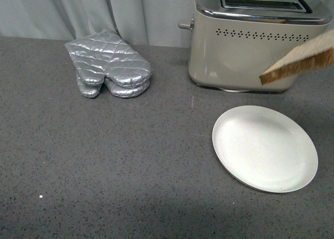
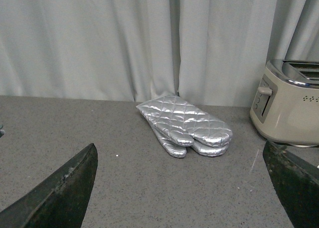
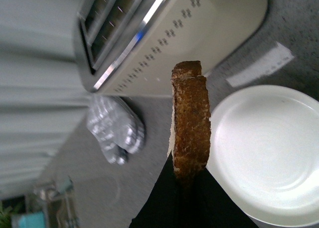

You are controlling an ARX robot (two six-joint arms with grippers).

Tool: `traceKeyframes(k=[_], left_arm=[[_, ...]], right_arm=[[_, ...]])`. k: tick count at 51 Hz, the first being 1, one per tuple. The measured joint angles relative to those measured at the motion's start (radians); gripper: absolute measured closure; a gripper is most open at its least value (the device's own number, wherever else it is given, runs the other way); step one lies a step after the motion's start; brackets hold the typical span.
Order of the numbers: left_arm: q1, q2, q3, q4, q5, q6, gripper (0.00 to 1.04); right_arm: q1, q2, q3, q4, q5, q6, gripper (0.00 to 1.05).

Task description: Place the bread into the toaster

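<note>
The right wrist view tells it: the right claw (image 3: 187, 183) is clamped on one end of the bread (image 3: 190, 118), held aloft edge-on before the toaster (image 3: 164, 44), near the plate (image 3: 269, 153). The front view crops the slice and hides that claw. The left claw (image 2: 179, 156) gapes wide, facing the oven mitt (image 2: 187, 123) on the surface (image 2: 149, 193).

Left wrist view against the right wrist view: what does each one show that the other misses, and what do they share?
Only the left wrist view: the left gripper, open and empty, and the side lever of the toaster. Only the right wrist view: the bread clamped edge-on in the right gripper, the white plate, and the toaster's slots. Both: the toaster, the silver oven mitt, the grey countertop and the curtain.
</note>
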Motion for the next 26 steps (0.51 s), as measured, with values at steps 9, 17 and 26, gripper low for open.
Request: traceKeyframes(k=[9, 17, 26], left_arm=[[0.000, 0.000, 0.000, 0.000, 0.000, 0.000, 0.07], [0.000, 0.000, 0.000, 0.000, 0.000, 0.000, 0.07], [0.000, 0.000, 0.000, 0.000, 0.000, 0.000, 0.07]], right_arm=[[0.110, -0.050, 0.103, 0.014, 0.255, 0.239, 1.04], [0.184, 0.038, 0.240, 0.001, 0.447, 0.383, 1.04], [0.238, 0.150, 0.367, -0.063, 0.544, 0.502, 1.04]])
